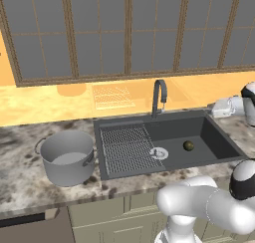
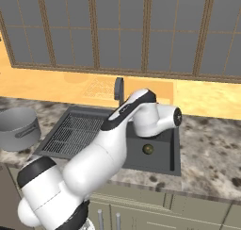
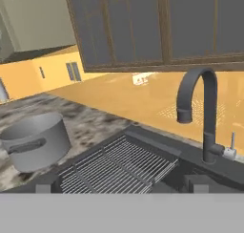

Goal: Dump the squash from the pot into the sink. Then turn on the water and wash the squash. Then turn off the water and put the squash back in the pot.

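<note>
Gripper [image 3: 118, 183] spread wide and empty beside my faucet [image 3: 202, 112]; squash [image 1: 189, 146] already lies in the sink [image 1: 219, 137], so next I reach its lever [image 3: 232, 143] for water

Both base views looked forward and down, sharing the sink [image 1: 199, 132] and pot [image 1: 67, 157]; the hand view sat low beside the faucet [image 3: 202, 112].

The squash [image 1: 189, 146] is dark olive-green in the dark grey sink [image 1: 219, 137], whose drain [image 1: 159, 153] is silver. The pot [image 1: 67, 157] is plain grey metal; the surface [image 1: 20, 182] is mottled brown-and-cream stone, beneath an orange-yellow wall [image 1: 30, 105].
</note>
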